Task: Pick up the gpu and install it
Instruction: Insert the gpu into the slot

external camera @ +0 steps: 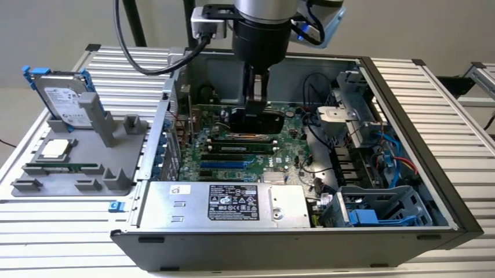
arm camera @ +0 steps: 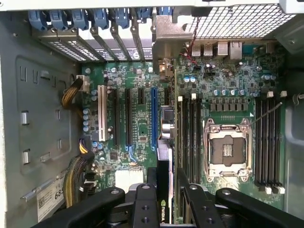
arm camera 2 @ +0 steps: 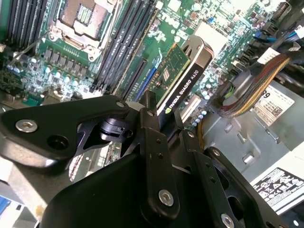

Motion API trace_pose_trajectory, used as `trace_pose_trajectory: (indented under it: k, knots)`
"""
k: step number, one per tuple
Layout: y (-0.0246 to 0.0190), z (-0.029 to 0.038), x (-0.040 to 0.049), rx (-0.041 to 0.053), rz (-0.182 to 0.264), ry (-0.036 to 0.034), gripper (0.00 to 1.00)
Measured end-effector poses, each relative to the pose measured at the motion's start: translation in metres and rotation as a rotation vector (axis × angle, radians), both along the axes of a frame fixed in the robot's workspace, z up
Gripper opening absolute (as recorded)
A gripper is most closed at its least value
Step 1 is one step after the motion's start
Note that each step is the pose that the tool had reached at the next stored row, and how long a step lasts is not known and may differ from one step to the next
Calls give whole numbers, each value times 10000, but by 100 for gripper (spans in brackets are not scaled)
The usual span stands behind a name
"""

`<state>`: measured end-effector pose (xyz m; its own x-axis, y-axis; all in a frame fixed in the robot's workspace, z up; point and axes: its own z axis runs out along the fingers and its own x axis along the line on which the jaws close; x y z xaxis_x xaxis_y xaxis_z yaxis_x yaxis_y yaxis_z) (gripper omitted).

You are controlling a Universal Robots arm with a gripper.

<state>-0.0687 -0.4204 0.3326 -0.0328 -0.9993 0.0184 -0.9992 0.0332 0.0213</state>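
The gpu [external camera: 261,123] hangs upright inside the open computer case, just above the green motherboard [external camera: 290,152]. My gripper [external camera: 257,95] is shut on it from above. In the second wrist view the gpu [arm camera 2: 183,80] shows its green board on one face and its black shroud on the other, clamped at its near end by my gripper [arm camera 2: 164,118]. In the first wrist view the gpu [arm camera: 164,154] appears edge-on between the fingers [arm camera: 145,199] of my gripper [arm camera: 165,179], beside the long blue slot [arm camera: 153,118] and the memory slots.
A grey fixture [external camera: 116,136] at the exterior view's left holds a hard drive with a blue frame [external camera: 66,98], a processor [external camera: 55,149] and a memory stick [external camera: 62,168]. The case holds a power supply [external camera: 224,202], a drive cage [external camera: 375,208], cables [external camera: 395,159] and an open processor socket [arm camera: 227,149].
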Motion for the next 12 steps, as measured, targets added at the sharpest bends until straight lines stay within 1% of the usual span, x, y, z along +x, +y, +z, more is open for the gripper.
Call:
trace_pose_trajectory:
  k: [5, 10, 12]
  knots:
    - [-24, -93, -29, 0, 18, 0, 0]
    - [-113, -183, -41, 0, 15, 0, 0]
    - [-132, -220, -55, 0, -2, -1, 0]
